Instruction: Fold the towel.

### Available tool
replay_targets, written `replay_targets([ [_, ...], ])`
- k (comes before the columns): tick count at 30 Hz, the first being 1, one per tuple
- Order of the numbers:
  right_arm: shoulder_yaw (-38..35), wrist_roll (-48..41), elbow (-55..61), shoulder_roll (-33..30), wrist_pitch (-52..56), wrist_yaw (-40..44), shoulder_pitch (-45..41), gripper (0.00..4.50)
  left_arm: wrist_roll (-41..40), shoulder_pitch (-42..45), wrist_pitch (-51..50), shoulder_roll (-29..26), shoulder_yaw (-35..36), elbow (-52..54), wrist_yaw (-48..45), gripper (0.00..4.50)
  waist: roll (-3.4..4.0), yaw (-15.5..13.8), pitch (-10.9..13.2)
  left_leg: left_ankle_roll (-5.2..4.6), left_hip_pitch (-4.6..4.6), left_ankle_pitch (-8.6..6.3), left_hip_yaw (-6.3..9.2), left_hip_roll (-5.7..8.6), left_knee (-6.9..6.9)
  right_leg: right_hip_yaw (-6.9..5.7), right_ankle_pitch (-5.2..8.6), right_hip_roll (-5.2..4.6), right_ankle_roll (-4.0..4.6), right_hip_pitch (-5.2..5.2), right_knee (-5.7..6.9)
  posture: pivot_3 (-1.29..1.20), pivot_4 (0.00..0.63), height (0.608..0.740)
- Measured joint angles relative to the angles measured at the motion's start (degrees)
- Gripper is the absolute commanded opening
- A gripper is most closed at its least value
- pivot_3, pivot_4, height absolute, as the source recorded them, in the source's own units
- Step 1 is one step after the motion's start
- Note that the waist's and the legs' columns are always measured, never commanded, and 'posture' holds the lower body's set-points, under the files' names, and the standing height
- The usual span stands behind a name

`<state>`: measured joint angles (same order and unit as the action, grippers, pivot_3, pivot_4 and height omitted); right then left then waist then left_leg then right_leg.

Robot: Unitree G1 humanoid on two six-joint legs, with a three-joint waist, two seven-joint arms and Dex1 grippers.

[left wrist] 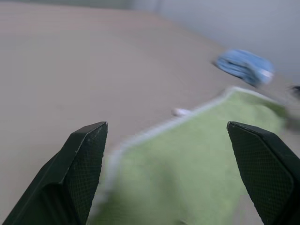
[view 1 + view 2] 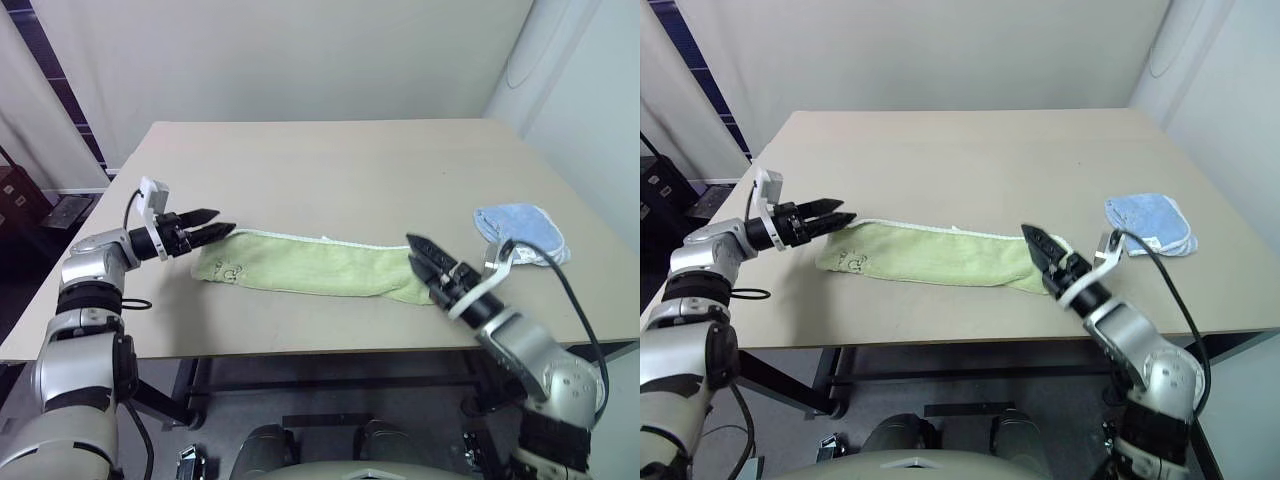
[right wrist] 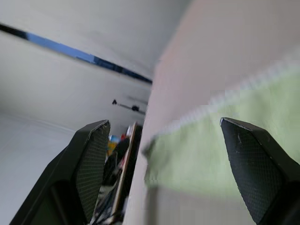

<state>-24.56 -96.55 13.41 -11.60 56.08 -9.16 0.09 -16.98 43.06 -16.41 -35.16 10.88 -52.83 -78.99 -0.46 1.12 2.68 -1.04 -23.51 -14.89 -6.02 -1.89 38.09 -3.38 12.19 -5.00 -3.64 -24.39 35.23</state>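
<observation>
The towel (image 2: 310,265) is a long light-green strip with thin white edging, lying flat across the near part of the table, a small dark drawing (image 2: 230,270) at its left end. My left gripper (image 2: 226,221) hovers open just off that left end, pointing along the towel, with nothing between its fingers (image 1: 86,154). My right gripper (image 2: 411,248) is open at the towel's right end, tips over the cloth edge and holding nothing. In the right wrist view the towel (image 3: 211,150) stretches away between the spread fingers.
A smaller light-blue cloth (image 2: 520,232) lies on the table (image 2: 330,160) to the right of the towel, beyond my right arm. The table's front edge runs close below the towel. The far half of the tabletop is bare.
</observation>
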Motion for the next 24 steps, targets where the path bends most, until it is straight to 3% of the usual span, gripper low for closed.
replay_targets([
  [3, 2.4, -3.8, -0.5, -2.9, 0.8, -2.0, 4.9, 3.91, 0.0, -2.9, -3.1, 0.9, -1.3, 3.9, -1.0, 4.29, 0.0, 0.0, 0.0, 0.01, 0.03, 0.0, 0.0, -0.01, 0.02, 0.01, -0.01, 0.0, 0.02, 0.02, 0.01, 0.0, 0.0, 0.74],
  [8, 4.0, -6.1, -6.1, -3.6, -2.5, -7.6, 5.3, 3.91, 0.1, -4.0, -3.2, 2.1, -3.3, 6.8, -0.8, 4.29, -0.01, 0.0, 0.0, 0.18, 0.13, -0.1, 0.0, -0.02, 0.03, 0.02, -0.11, 0.01, 0.12, 0.09, -0.02, 0.0, 0.0, 0.74],
  [24, 1.5, -1.3, -15.8, -3.7, -12.7, -11.0, -5.0, 3.91, 0.7, -4.3, -0.6, 3.5, -5.5, 6.1, 1.7, 4.29, -0.08, -0.4, -0.1, 0.05, 0.09, -0.02, -0.03, 0.02, 0.08, 0.05, -0.14, -0.03, 0.07, 0.12, -0.11, 0.0, 0.0, 0.74],
])
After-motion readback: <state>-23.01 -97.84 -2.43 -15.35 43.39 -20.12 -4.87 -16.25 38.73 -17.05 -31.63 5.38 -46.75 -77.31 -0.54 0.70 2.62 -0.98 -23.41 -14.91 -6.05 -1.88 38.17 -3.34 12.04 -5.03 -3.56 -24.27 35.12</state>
